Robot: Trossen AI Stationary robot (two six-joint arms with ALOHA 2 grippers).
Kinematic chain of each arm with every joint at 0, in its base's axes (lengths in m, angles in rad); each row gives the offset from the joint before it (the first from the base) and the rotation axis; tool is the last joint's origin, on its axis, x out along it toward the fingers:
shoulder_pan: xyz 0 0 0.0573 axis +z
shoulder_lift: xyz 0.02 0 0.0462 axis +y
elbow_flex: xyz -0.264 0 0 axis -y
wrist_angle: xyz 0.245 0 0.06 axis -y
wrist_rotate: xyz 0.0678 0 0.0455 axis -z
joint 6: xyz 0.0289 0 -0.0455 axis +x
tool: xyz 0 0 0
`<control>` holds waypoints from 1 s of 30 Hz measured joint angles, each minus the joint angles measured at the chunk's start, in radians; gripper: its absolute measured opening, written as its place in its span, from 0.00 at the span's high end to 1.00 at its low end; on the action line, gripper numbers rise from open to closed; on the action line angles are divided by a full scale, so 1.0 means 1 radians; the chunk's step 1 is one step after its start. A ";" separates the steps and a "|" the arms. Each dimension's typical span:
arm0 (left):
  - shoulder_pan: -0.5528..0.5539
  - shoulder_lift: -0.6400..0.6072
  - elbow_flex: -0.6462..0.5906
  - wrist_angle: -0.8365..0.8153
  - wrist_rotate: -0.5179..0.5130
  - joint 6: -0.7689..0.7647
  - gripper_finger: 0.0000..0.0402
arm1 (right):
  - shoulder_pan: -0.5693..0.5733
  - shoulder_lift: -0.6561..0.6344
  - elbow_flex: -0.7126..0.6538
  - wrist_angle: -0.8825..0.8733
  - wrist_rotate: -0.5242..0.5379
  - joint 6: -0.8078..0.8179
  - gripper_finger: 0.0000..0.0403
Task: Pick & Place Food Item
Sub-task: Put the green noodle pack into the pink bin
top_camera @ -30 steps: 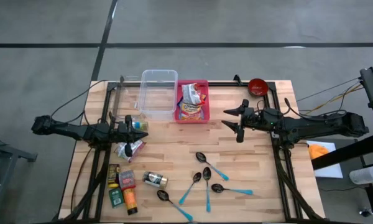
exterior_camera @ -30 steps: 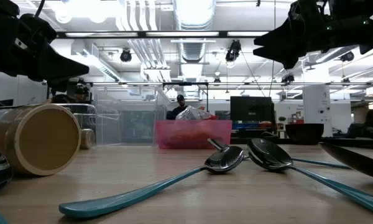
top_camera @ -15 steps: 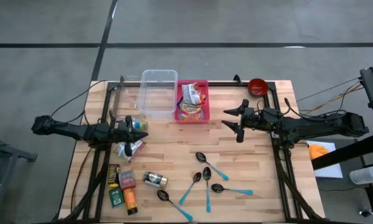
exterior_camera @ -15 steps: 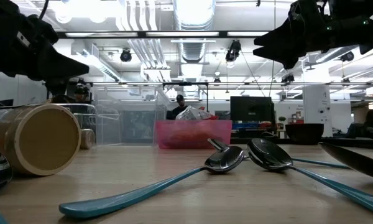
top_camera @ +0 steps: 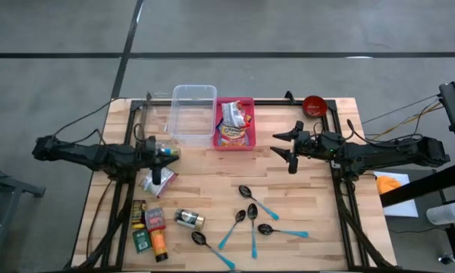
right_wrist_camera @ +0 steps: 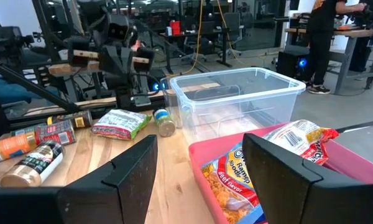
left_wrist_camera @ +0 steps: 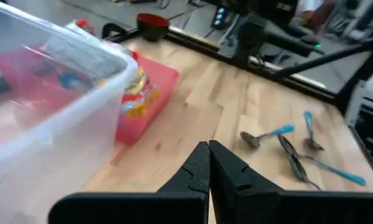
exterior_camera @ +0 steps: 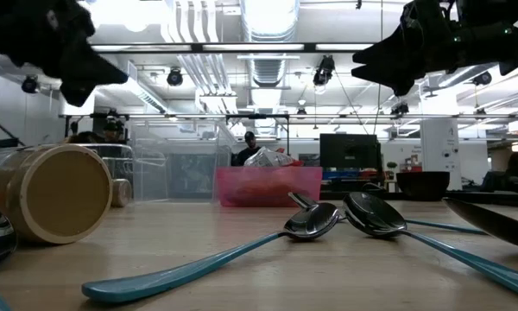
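Note:
A pink bin (top_camera: 233, 141) at the table's far middle holds snack packets (right_wrist_camera: 236, 177). Beside it, toward the left, stands a clear plastic container (top_camera: 192, 114). A green and white food packet (top_camera: 158, 181) lies flat on the wood near the left arm. My left gripper (top_camera: 164, 151) hovers shut and empty above the table just near of the clear container; its shut fingertips (left_wrist_camera: 208, 163) point toward the pink bin. My right gripper (top_camera: 281, 149) stands open and empty above the table, to the right of the pink bin (right_wrist_camera: 286, 186), its fingers level.
Several teal-handled spoons (top_camera: 252, 218) lie near the table's front middle. A can (top_camera: 188, 219) lies on its side, and bottles and packets (top_camera: 149, 227) lie at the front left. A small jar (right_wrist_camera: 165, 122) rests by the clear container. A red bowl (top_camera: 313, 105) sits at the far right.
My left gripper has risen, staying shut and empty, and has rolled about its own line. My right gripper has kept still.

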 joint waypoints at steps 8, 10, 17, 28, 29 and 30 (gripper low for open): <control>0.000 0.360 0.328 -0.315 -0.061 -0.215 1.00 | 0.000 0.000 0.000 -0.003 0.000 -0.001 0.42; -0.003 0.444 0.423 -0.454 -0.066 -0.288 1.00 | 0.000 0.000 0.000 -0.005 0.000 0.000 0.42; -0.054 0.718 0.651 -0.749 -0.080 -0.523 1.00 | 0.000 0.000 0.000 -0.011 0.000 -0.001 0.42; -0.066 0.915 0.748 -0.883 0.045 -0.800 1.00 | 0.000 0.000 0.000 -0.014 0.000 0.000 0.42; -0.066 0.919 0.748 -0.883 0.053 -0.813 1.00 | 0.000 0.000 0.000 -0.014 0.000 -0.001 0.42; -0.066 0.924 0.745 -0.880 0.056 -0.833 1.00 | 0.000 0.000 0.000 -0.014 0.000 -0.001 0.42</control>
